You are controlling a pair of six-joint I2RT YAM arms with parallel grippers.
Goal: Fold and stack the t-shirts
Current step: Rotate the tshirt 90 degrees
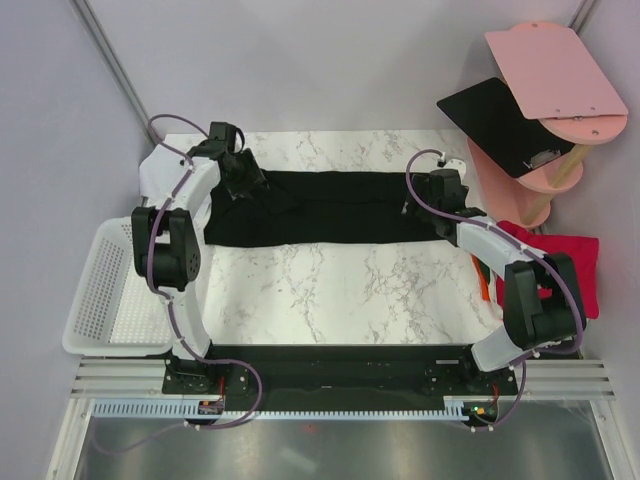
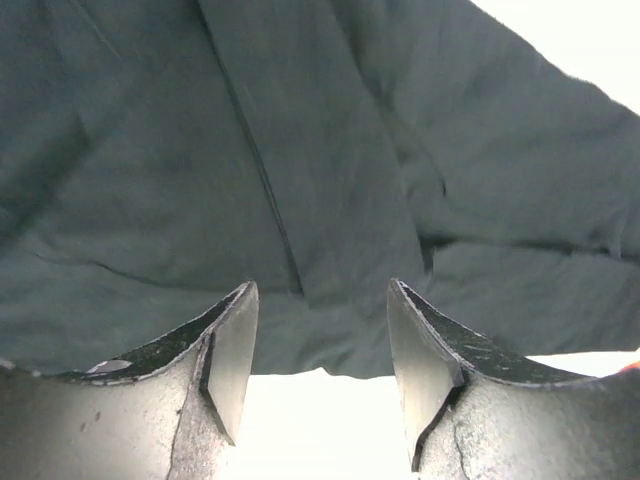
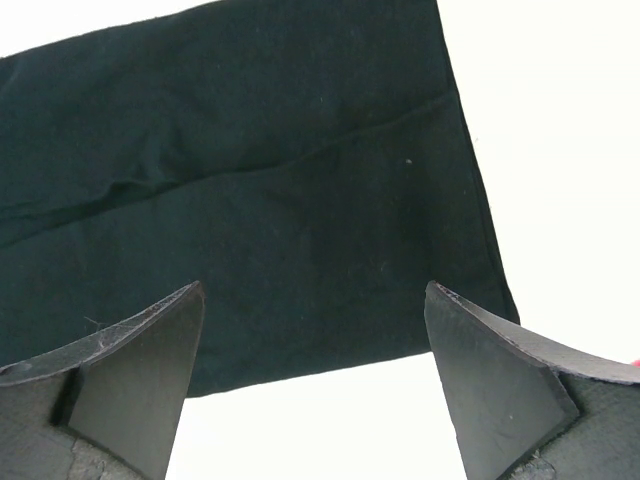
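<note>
The black t-shirt (image 1: pixel 320 208) lies folded into a long strip across the far half of the marble table. My left gripper (image 1: pixel 243 180) hovers over its left end, open and empty; the left wrist view shows the cloth (image 2: pixel 300 150) with its folds beyond the fingers. My right gripper (image 1: pixel 418 200) is over the strip's right end, open and empty; the right wrist view shows the cloth's near edge (image 3: pixel 300 200) between the fingers. A crimson red folded shirt (image 1: pixel 575 265) lies at the right edge, with orange cloth (image 1: pixel 483 285) showing beside the right arm. Some green cloth is in view beside the orange.
A white basket (image 1: pixel 100 290) stands at the left edge. A pink two-tier stand (image 1: pixel 550 100) at the back right carries a black board (image 1: pixel 495 120). The marble table (image 1: pixel 340 290) extends toward the arm bases.
</note>
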